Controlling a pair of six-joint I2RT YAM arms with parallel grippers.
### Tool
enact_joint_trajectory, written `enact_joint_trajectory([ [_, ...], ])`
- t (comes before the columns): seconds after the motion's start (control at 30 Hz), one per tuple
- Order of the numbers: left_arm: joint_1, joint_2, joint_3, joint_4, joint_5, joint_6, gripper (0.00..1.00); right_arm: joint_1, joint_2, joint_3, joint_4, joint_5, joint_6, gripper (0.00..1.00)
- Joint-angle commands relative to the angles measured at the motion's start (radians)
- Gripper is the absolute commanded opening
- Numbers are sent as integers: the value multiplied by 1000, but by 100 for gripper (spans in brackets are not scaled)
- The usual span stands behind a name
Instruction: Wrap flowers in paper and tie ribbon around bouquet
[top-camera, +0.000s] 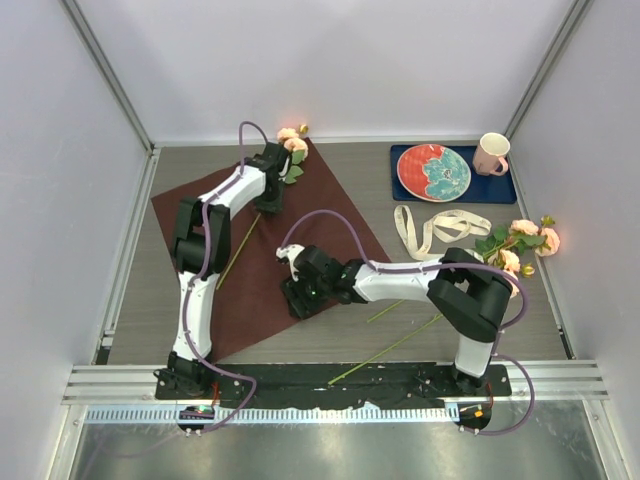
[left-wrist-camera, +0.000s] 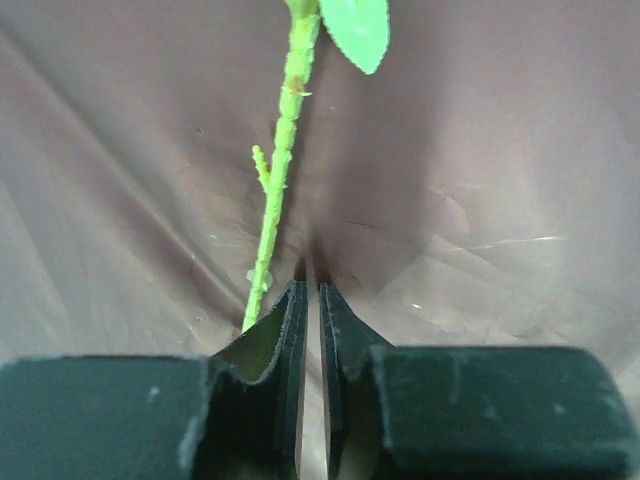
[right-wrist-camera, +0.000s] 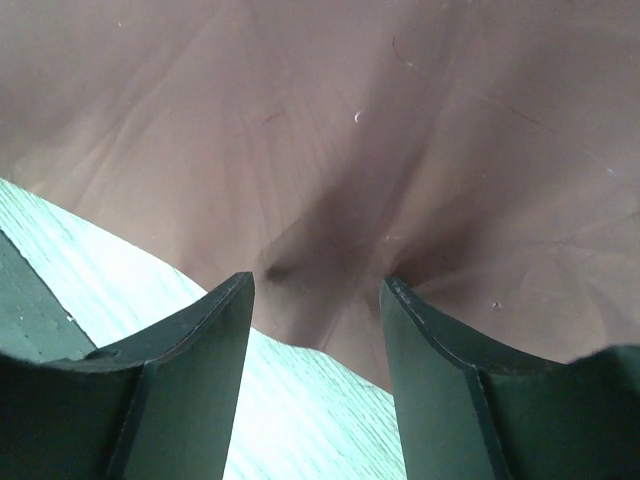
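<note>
"Watching the left tool (left-wrist-camera: 310, 290), I don't like it. Its jaws are nearly together, only a slit between them, and the green stem (left-wrist-camera: 275, 200) runs just outside one finger, not in the gap."

"So it's got nothing?"

"Not the stem, anyway. The paper (top-camera: 250, 300) creases toward the tips, so it may have nipped a fold of the sheet. I can't tell. If it lifts like that, the rose (top-camera: 292, 140) ahead of it stays put or gets dragged sideways by that finger."

"And the right tool (right-wrist-camera: 318, 285)?"

"Jaws apart, tips pressing on the paper's edge, with bare bench (top-camera: 300, 345) showing right behind them. The sheet puckers under each tip. It's thin stuff. A push along the bench could crumple or tear it, or slide the whole sheet out from under the rose."

"What about the other flowers (top-camera: 520, 240)?"

"Well off to the right tool's far side, on the bench, with the ribbon (top-camera: 435, 228) near them. Only one rose lies on the paper, so folding now would wrap a single stem."
</note>
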Motion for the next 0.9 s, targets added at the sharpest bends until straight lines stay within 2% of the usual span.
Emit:
enact_joint_trajectory([
  [0.0, 6, -62, 2, 34, 6, 5, 11, 19, -6, -70, 58, 23, 36, 59],
  [0.1, 7, -81, 2, 29, 17, 3, 2, 28, -44, -122, 85, 8, 73, 59],
  [0.3, 7, -130, 20, 3, 35, -24, 3, 36, -115, -194, 168, -55, 185, 59],
  [0.4, 7, -183, 10, -8, 64, -34, 30, 34, -165, -197, 158, -52, 200, 59],
  [0.43, 7, -197, 0, 6, 84, -28, 46, 36, -179, -182, 148, -49, 197, 59],
  [0.53, 15, -219, -20, 28, 147, 32, 61, 28, -233, -138, 78, -37, 165, 60],
  [0.6, 33, -176, 23, 9, 188, 63, 62, -13, -262, -124, 40, -64, 142, 63],
  [0.63, 53, -151, 73, -27, 196, 67, 67, -30, -265, -117, 35, -71, 134, 63],
  [0.73, 82, -62, 193, -138, 222, 78, 68, -104, -235, -82, 12, -84, 95, 65],
  [0.87, 89, -6, 218, -133, 209, 97, 68, -187, -173, -24, -79, -84, 87, 63],
])
